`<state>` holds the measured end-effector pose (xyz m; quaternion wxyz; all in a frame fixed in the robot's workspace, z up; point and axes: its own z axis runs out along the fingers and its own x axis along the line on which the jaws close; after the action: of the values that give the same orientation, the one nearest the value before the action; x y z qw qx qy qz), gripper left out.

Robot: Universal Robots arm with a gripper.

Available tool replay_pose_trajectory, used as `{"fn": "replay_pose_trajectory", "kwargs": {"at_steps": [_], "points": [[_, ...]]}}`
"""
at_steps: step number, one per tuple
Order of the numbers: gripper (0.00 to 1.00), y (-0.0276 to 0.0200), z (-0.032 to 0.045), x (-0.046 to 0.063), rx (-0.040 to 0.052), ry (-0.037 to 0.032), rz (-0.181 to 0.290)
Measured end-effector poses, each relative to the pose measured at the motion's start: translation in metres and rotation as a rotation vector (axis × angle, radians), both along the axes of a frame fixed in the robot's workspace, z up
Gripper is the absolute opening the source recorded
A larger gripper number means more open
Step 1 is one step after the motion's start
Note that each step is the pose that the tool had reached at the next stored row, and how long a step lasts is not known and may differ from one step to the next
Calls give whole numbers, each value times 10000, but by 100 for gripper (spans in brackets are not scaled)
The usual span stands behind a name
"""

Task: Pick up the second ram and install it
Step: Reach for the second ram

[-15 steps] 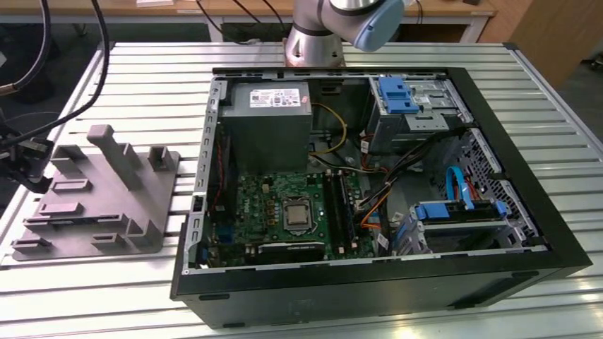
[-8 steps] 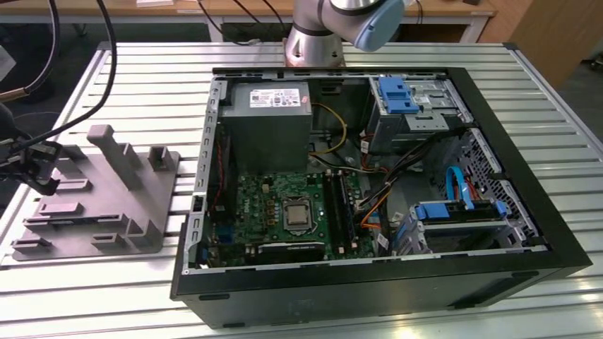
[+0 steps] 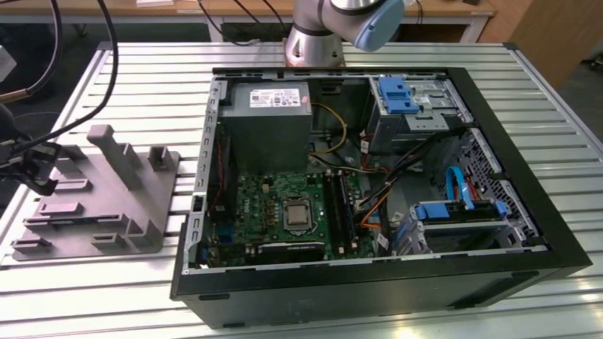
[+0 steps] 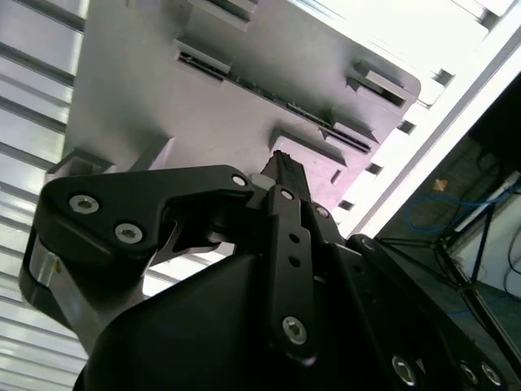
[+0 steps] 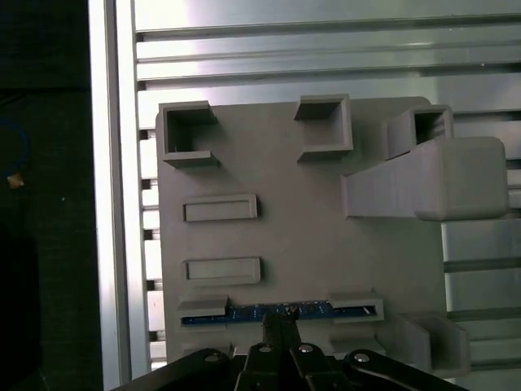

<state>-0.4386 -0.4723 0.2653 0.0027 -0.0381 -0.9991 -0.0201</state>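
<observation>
Hovering over the grey slotted plate (image 3: 104,205) at the left of the exterior view, beside the open computer case (image 3: 330,296), the gripper (image 5: 279,326) has its fingers (image 5: 271,332) pressed together, holding nothing. The second ram (image 5: 244,312) sits in the plate's slot, just beside the gripper's tip.

An open black computer case (image 3: 377,300) sits on the slatted metal table (image 3: 94,300) beside a grey slotted plate (image 3: 141,212).

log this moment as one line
gripper: poised at second ram | second ram: seated in grey slotted plate slot, not lifted
</observation>
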Motion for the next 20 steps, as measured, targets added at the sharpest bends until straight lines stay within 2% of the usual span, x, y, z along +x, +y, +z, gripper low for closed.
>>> {"fn": "replay_pose_trajectory", "kwargs": {"at_steps": [1, 2, 10, 13, 20], "points": [[10, 0, -2, 4, -5, 165, -1], [10, 0, -4, 6, -6, 248, 0], [10, -1, -6, 6, -8, 253, -1], [10, -15, -19, 7, -8, 253, 0], [10, -45, -132, 6, -9, 252, -1]]}}
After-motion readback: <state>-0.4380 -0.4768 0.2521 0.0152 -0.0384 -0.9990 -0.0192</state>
